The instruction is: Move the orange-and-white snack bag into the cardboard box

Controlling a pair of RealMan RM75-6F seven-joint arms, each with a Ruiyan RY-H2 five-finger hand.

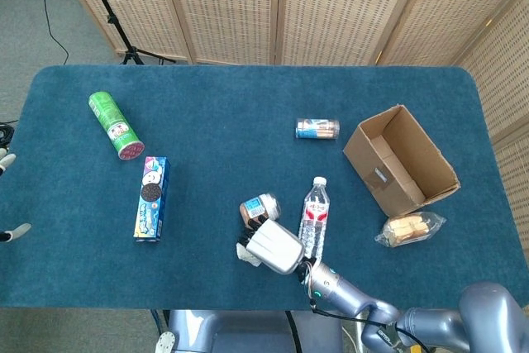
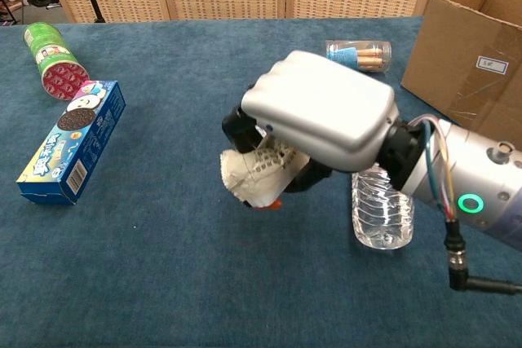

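Observation:
The orange-and-white snack bag (image 2: 251, 175) is crumpled inside my right hand (image 2: 318, 120), whose fingers curl down around it. It hangs just above the blue table near the front edge. In the head view the right hand (image 1: 275, 245) covers most of the bag (image 1: 246, 255). The cardboard box (image 1: 366, 153) stands open at the right of the table, well away from the hand; in the chest view the box (image 2: 473, 55) shows at the top right. Only the tips of my left hand show, at the left edge of the head view.
A water bottle (image 1: 313, 217) lies right beside the hand, and a small brown jar (image 1: 259, 207) just behind it. A clear biscuit bag (image 1: 409, 228) sits in front of the box. A cookie tube (image 1: 317, 128), a blue cookie box (image 1: 151, 197) and a green can (image 1: 116, 125) lie further off.

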